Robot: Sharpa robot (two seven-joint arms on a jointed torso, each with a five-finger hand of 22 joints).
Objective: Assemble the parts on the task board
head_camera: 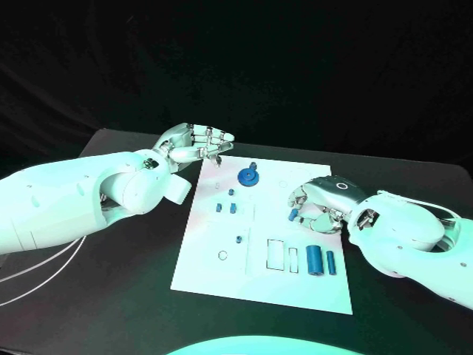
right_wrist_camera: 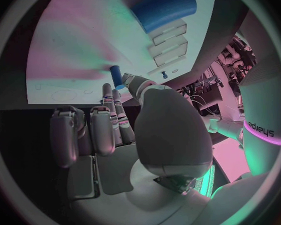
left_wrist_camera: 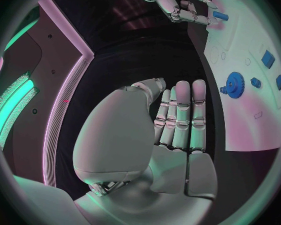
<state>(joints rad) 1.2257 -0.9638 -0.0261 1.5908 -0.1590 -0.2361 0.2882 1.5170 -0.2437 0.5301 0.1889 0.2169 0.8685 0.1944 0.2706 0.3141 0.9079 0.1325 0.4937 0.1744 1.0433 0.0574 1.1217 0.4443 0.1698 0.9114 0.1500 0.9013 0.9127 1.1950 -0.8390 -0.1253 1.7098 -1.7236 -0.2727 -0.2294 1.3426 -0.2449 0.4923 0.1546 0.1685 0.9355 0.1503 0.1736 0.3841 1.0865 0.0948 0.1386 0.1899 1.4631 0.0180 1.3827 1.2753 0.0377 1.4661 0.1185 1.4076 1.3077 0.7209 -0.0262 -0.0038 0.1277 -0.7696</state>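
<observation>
The white task board [head_camera: 260, 277] lies in the middle of the black table. A blue gear [head_camera: 248, 176] sits near its far edge, and two small blue parts [head_camera: 226, 208] stand below it. My right hand [head_camera: 320, 201] hovers over the board's right side and pinches a small blue peg [right_wrist_camera: 115, 74] between thumb and fingertip, the peg's end well above the board; the peg [head_camera: 294, 215] pokes out under the fingers. My left hand [head_camera: 197, 143] hangs at the board's far left corner, fingers [left_wrist_camera: 181, 112] straight and side by side, holding nothing, the gear [left_wrist_camera: 233, 83] beside it.
Two blue cylinders [head_camera: 322, 260] lie side by side on the board's near right part, next to rectangular recesses [head_camera: 275, 253]. A tiny blue pin [head_camera: 240, 239] stands mid-board. Bare black table [head_camera: 109, 296] surrounds the board on all sides.
</observation>
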